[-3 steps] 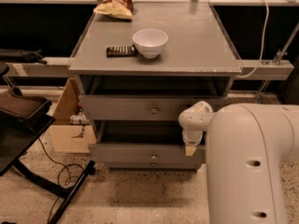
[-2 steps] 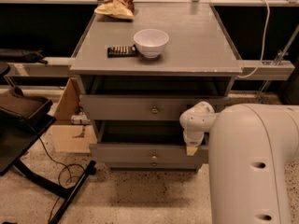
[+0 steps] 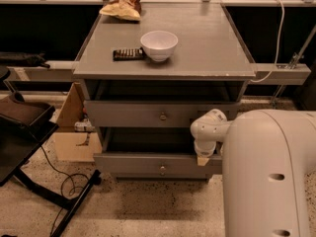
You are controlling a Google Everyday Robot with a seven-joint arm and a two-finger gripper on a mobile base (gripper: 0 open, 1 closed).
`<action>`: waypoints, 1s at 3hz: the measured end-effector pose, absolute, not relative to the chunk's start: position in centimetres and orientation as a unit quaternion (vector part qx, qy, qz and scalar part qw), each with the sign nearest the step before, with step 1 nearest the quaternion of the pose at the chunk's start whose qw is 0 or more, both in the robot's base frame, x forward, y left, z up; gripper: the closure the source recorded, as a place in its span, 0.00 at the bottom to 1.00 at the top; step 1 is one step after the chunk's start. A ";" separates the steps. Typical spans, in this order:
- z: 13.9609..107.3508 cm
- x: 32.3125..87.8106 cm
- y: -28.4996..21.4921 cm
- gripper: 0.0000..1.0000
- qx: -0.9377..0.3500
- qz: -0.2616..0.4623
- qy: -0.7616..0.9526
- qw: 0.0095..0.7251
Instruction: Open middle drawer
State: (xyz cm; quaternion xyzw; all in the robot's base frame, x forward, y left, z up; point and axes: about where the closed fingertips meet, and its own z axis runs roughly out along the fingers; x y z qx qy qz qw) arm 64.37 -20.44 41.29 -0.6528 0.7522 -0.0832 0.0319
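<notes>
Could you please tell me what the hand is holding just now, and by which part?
It cannot be told. The hand sits by the right end of the lowest drawer, away from the knob of the middle drawer.

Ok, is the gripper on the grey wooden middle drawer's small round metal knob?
No, the gripper sits well right of that knob, beside the lowest drawer.

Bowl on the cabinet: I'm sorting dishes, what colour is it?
White bowl, camera view; the claw hangs low at the cabinet's front right.
</notes>
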 end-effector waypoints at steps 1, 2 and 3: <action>41.3 63.4 -20.6 1.00 -0.650 -0.081 0.755 0.029; 41.3 63.4 -20.5 1.00 -0.650 -0.081 0.755 0.029; 41.2 62.4 -20.7 1.00 -0.646 -0.078 0.759 0.026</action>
